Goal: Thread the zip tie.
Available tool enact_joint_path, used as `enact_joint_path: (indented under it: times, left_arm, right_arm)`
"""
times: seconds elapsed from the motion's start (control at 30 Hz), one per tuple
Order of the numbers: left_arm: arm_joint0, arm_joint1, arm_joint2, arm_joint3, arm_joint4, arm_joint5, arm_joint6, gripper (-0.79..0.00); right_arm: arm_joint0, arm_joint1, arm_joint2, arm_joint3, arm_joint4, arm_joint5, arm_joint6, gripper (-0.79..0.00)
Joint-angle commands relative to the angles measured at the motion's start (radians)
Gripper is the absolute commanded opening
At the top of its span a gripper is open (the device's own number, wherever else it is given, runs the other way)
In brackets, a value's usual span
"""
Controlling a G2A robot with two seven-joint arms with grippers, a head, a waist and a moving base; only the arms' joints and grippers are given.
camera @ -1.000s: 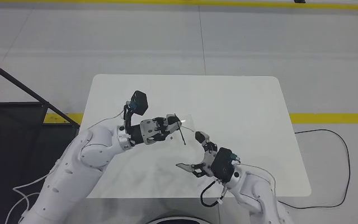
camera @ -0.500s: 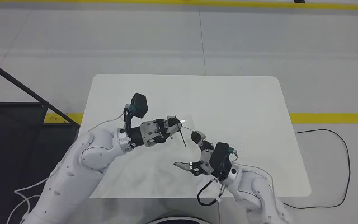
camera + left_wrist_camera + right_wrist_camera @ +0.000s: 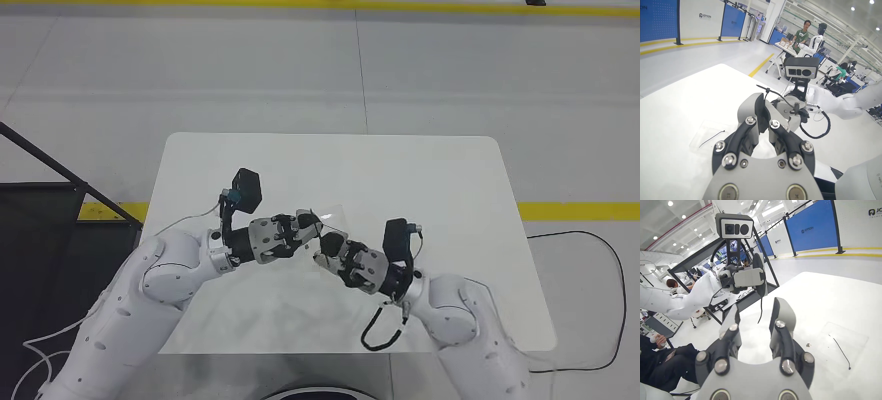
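Nearest the robot, the right claw [image 3: 759, 313] stands open, its two fingers well apart. Its wrist view shows what the top view cannot: the loose end of the tie [image 3: 761, 309] hangs down into the gap between those fingers and seems to touch neither. From above, the right claw [image 3: 328, 248] is a dark shape just beside the left claw, and the tie there is too thin to make out.

Just beyond, the left claw [image 3: 765, 105] is closed on the tie, pinching it between a black pad and a grey finger. The left wrist view shows the upper end. The head [image 3: 768, 90] sticks out above the fingertips, with a short thin stub jutting sideways from it. Whether the strand is through the head cannot be told. The right wrist view gives the other side. There the left claw is turned side-on, held above the surface [image 3: 450, 180], with the strand dropping from its lower edge.

Farther out, a clear sheet [image 3: 846, 332] lies flat on the surface, faint from above but plain in both wrist views. On it lies a second tie [image 3: 840, 349], stretched out and slightly curved, apart from both claws. The right wrist view also picks up a small brown speck [image 3: 807, 345] near the sheet's edge.
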Motion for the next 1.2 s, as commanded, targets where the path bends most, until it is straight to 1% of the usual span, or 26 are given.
enact_joint_path:
  times: [0.0,0.03,0.43,0.47,0.5,0.53,0.77,0.97,1.07,1.17]
  left_arm:
    - [0.0,0.0,0.0,0.0,0.001,-0.001,0.0,-0.785]
    - [0.0,-0.001,-0.001,0.0,0.001,-0.001,0.0,-0.785]
    - [-0.002,-0.002,-0.002,0.004,-0.005,-0.01,-0.007,-0.785]
    - [-0.002,-0.002,-0.001,0.006,-0.011,-0.012,-0.012,-0.44]
    - [-0.003,-0.002,-0.001,0.007,-0.019,-0.012,-0.017,-0.034]
    - [-0.004,-0.002,-0.001,0.008,-0.028,-0.013,-0.022,0.0]
    - [-0.007,0.003,-0.017,0.015,-0.086,-0.03,-0.071,0.0]
    - [0.003,0.012,-0.042,0.029,-0.145,-0.038,-0.118,0.0]
    - [0.003,0.017,-0.054,0.044,-0.223,-0.058,-0.159,0.0]
    - [-0.006,0.025,-0.06,0.07,-0.377,-0.072,-0.234,0.0]
  right_arm:
    - [0.005,0.001,0.0,0.003,0.014,0.004,0.008,-0.757]
    - [0.007,0.002,0.0,0.004,0.02,0.006,0.011,-0.785]
    - [0.022,0.009,-0.004,0.014,0.066,0.002,0.043,-0.785]
    - [0.023,0.01,-0.004,0.014,0.068,0.002,0.043,-0.785]
    - [0.024,0.01,-0.004,0.015,0.069,0.0,0.044,-0.785]
    - [0.024,0.011,-0.005,0.016,0.073,-0.001,0.044,-0.785]
    - [0.026,0.018,0.009,0.027,0.12,-0.028,0.051,-0.785]
    - [0.036,0.027,0.026,0.048,0.196,-0.066,0.086,-0.785]
    - [0.046,0.034,0.028,0.064,0.259,-0.1,0.141,-0.785]
    - [0.072,0.046,0.028,0.09,0.341,-0.132,0.24,-0.785]
